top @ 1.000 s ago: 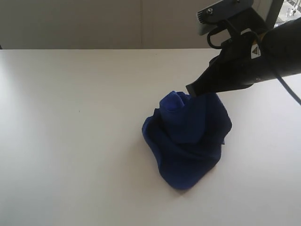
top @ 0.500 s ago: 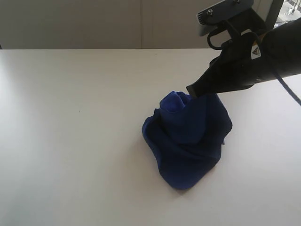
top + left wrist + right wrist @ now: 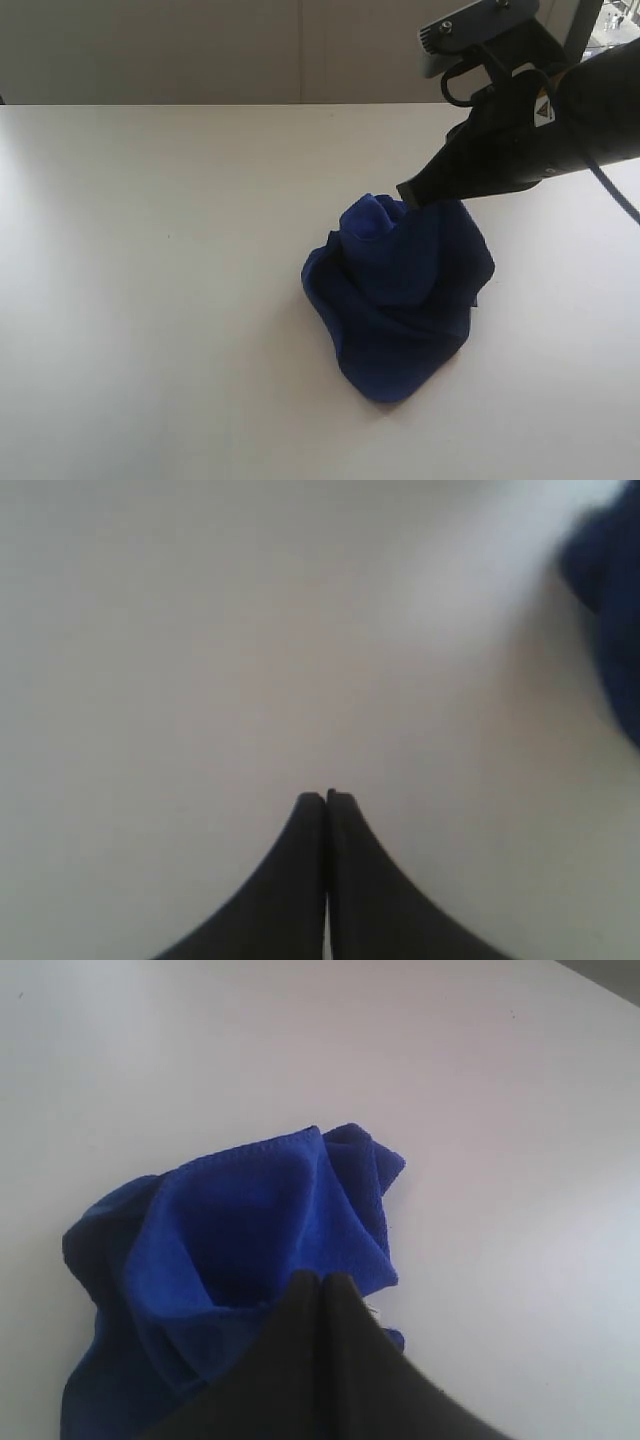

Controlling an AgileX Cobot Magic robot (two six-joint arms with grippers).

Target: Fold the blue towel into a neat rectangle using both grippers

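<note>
Right of centre on the white table [image 3: 150, 300], nearer its front edge, the blue towel [image 3: 400, 300] sits in a crumpled, peaked heap. The right gripper [image 3: 405, 190] slants down from the far right, jaws closed at the peak, with any grip on the cloth unclear. The left gripper [image 3: 326, 798], closed and empty, hangs over bare table.

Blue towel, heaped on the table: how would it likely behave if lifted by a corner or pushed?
The blue towel looks floppy: it lies in soft folds with a raised peak, so a lifted corner would likely drape and unfurl. Its fuzzy weave probably grips rather than slips. Pushed, it would probably bunch, not roll.
</note>
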